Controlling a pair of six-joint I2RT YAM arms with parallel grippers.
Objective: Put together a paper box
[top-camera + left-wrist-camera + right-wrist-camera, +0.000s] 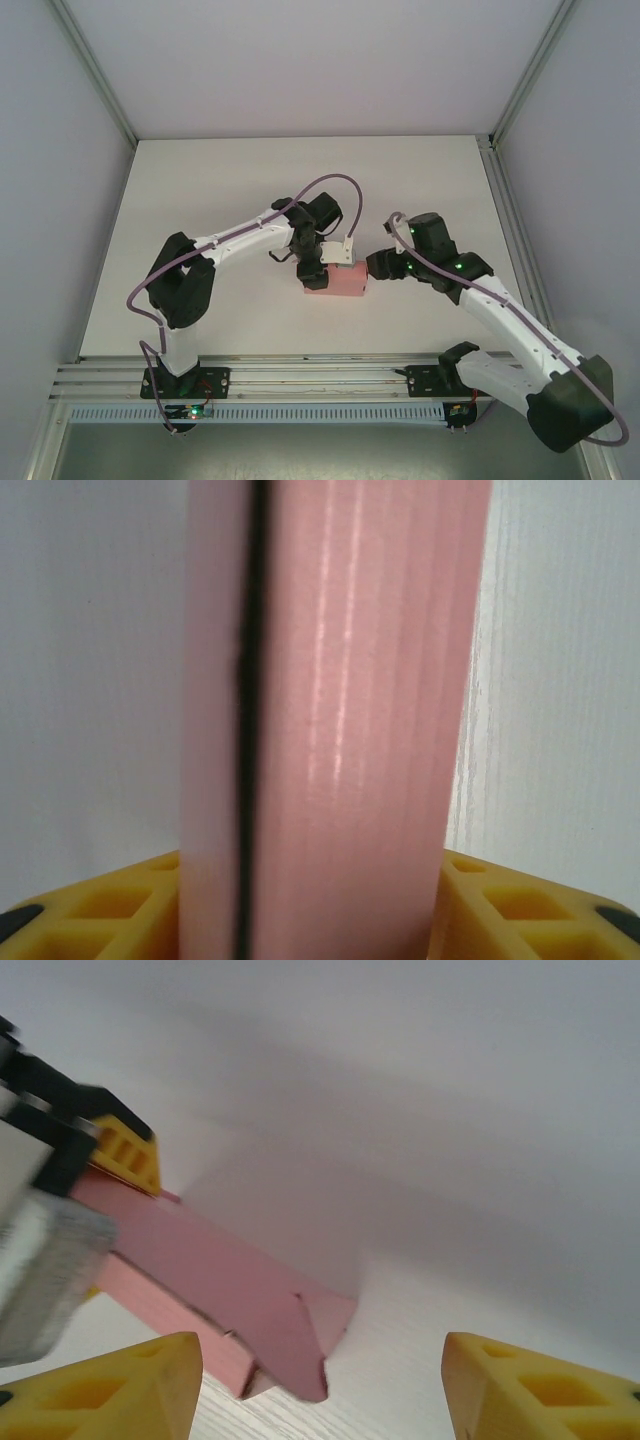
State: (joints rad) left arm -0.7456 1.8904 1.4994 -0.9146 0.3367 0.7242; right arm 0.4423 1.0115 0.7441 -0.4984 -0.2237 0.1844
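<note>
Open table (250, 180) beyond paper box (342, 283); left tool (312, 279) blocks its left end, right tool (371, 266) its right end.

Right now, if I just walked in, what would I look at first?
The pink paper box jumps out first, the only bright colour in the middle of the white table. The left end effector pinches the box's left end between yellow fingers. The right end effector hovers open close to the box's other end.
</note>
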